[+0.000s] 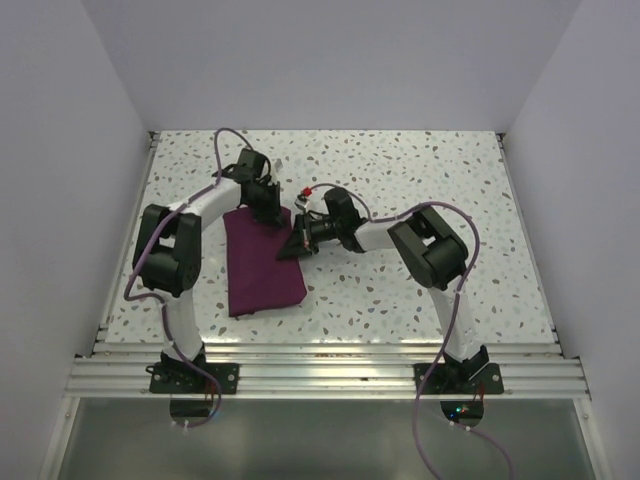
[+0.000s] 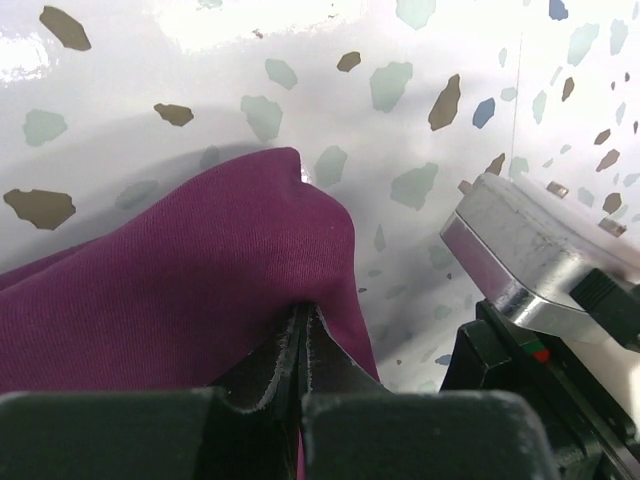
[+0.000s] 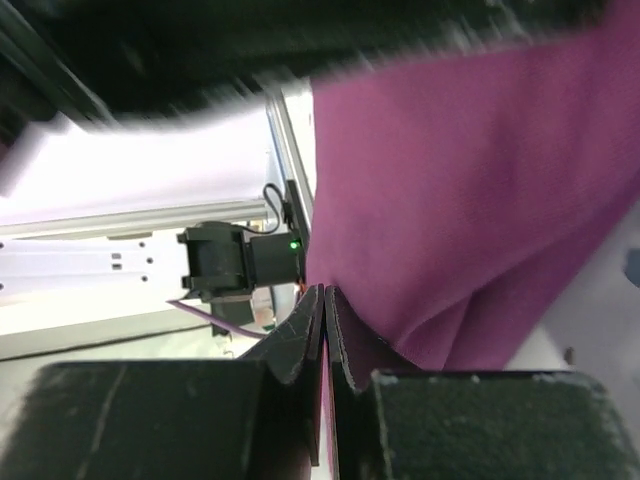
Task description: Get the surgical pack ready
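Left hand (image 2: 303,318) – pinching purple cloth (image 1: 262,270) at far corner, right hand (image 3: 323,298) nipping its rt edge

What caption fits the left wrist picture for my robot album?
The left gripper shut on a raised fold of the plum-purple cloth, the silver-topped right gripper close at its right, speckled table behind.

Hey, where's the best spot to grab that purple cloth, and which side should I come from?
Take the purple cloth by its far corners, with the fingers coming in low from outside the edge. It lies flat as a folded rectangle, so probably only the thin edges give something to pinch. The left gripper and right gripper are each shut on a lifted bit of fabric there.
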### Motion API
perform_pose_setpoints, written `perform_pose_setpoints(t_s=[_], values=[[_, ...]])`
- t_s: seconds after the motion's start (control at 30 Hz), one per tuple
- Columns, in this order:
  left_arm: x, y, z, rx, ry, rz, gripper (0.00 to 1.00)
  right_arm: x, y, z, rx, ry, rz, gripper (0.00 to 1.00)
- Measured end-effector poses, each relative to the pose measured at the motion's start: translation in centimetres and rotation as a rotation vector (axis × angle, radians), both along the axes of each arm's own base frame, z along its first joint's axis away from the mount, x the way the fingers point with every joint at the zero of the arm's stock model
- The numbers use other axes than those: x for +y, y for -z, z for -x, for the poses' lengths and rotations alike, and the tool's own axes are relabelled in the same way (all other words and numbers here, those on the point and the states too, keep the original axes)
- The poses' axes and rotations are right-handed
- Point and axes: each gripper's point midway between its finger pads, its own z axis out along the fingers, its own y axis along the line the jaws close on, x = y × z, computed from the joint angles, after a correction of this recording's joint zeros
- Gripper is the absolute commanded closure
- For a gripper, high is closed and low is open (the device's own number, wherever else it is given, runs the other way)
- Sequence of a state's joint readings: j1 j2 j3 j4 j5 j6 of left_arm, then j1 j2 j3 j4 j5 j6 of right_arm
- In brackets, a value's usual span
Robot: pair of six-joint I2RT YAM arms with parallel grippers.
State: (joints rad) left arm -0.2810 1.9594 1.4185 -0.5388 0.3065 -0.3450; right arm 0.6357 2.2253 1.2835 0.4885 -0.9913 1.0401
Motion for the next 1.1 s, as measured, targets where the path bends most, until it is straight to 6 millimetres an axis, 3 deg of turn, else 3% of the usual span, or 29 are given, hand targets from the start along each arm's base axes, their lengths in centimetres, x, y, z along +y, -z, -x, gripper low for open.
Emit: perform_pose_setpoints(t_s=[0.17, 0.5, 0.7, 1.0, 1.1], values=[[-0.3, -0.1, -0.5, 0.006, -0.003, 0.031, 1.0, -1.5, 2.4, 1.8, 0.044, 0.006, 0.026, 0.96], [0.0, -1.1, -2.2, -0.023, -0.046, 0.099, 1.0, -4.3, 2.6, 5.6, 0.057, 0.0, 0.042, 0.95], [-0.6, -1.3, -4.7, -0.059, -0.077, 0.146, 1.0, -4.7, 3.2, 6.5, 0.064, -0.017, 0.063, 0.95], [-1.3, 1.5, -7.2, -0.026, -0.095, 0.163, 1.0, -4.9, 3.7, 8.2, 0.082, -0.051, 0.086, 0.95], [-0.9, 0.8, -8.0, -0.035, -0.105, 0.161, 1.0, -5.1, 3.3, 8.3, 0.083, -0.053, 0.094, 0.95]])
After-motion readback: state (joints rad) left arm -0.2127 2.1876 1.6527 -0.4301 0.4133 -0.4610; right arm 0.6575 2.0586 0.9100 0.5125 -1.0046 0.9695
